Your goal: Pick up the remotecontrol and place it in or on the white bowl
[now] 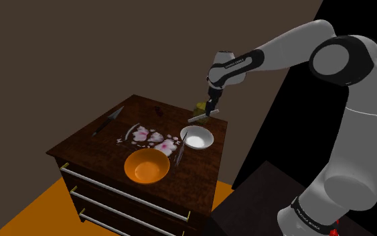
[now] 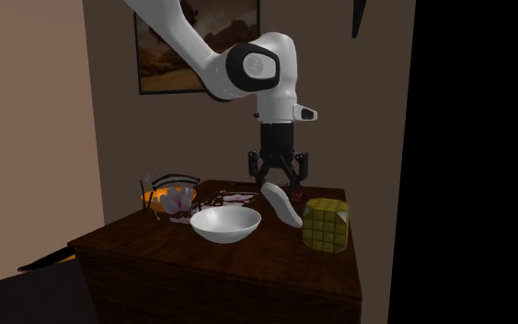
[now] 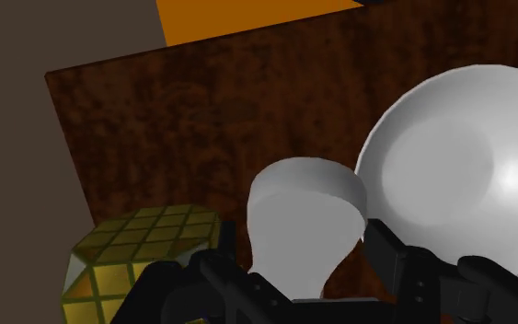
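I judge the pick-up done and the placing still ahead. Reading the second exterior view from its left: the white bowl [image 2: 225, 224] sits empty on the dark wooden top, and just beside it on the right the pale grey remote [image 2: 282, 204] hangs tilted. Its upper end is at the gripper [image 2: 280, 180], which in the wrist view looks clenched around the remote, one black finger on each side. Right of that stands a yellow gridded cube [image 2: 327, 225]. The remote seems to be off the wood but beside the bowl's rim, not over it. So what is left for me is a short carry toward the bowl and a release. The surface is the top of a chest of drawers [image 1: 93, 144]. From the shoulder view's left it carries a knife [image 1: 106, 122], then a pink-flowered flat piece [image 1: 150, 137], plate or cloth I can't tell, then an orange bowl [image 1: 145, 166] near the front edge. The room has a plain brown wall [image 1: 80, 53], a framed landscape picture [image 2: 197, 46] and an orange floor [image 1: 39, 208]. To the second exterior view's right is a black area [image 2: 477, 138].
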You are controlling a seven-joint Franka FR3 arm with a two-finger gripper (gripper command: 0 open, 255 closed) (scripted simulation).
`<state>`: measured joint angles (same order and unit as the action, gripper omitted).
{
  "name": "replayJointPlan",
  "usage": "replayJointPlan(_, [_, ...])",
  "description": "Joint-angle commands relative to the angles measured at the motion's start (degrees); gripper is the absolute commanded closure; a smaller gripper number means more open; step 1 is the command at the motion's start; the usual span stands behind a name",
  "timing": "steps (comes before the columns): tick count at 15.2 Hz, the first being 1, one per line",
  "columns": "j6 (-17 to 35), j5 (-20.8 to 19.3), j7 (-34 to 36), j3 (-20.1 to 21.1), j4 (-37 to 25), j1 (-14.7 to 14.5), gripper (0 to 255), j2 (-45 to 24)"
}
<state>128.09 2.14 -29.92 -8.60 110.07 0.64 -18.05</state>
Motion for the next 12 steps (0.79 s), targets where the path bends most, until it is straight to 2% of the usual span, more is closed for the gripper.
replayJointPlan(1, [1.04, -0.68, 1.77, 0.27, 4.36, -1.26, 255, 3.32])
replayJointPlan(10, [4.93, -3.35, 12.27, 3.57, 21.86, -6.98, 255, 16.92])
replayJointPlan(12, [5.77, -3.36, 12.57, 3.73, 22.55, -7.10, 255, 16.78])
